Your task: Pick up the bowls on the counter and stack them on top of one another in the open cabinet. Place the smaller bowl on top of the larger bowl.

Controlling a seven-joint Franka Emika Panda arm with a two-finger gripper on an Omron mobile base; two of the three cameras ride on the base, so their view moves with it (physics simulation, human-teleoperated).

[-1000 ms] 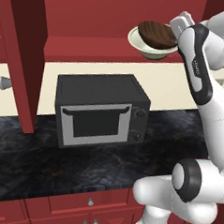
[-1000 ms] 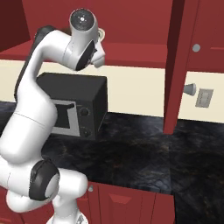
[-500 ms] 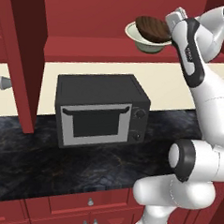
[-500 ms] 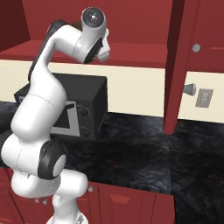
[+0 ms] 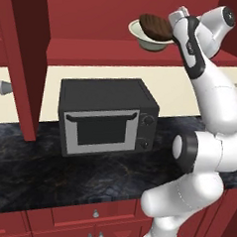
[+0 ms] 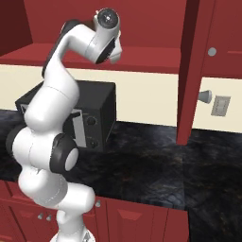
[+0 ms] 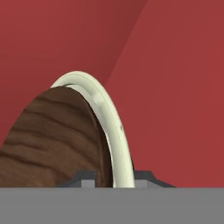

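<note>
Brown smaller bowl point(image 5: 155, 25) — pinched in the jaws — above larger bowl point(image 5: 145, 40).

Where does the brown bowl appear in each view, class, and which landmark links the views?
Left base view: brown bowl at top centre, over the cream bowl.
Right base view: a sliver at top, mostly hidden behind the arm.
Hand view: lower left.
Shared landmark: microwave in both base views.

smaller bowl point(image 5: 155, 25) tilted over larger bowl point(image 5: 145, 40) | both held in air in front of open cabinet | microwave point(image 5: 108, 117) below, possibly left
</note>
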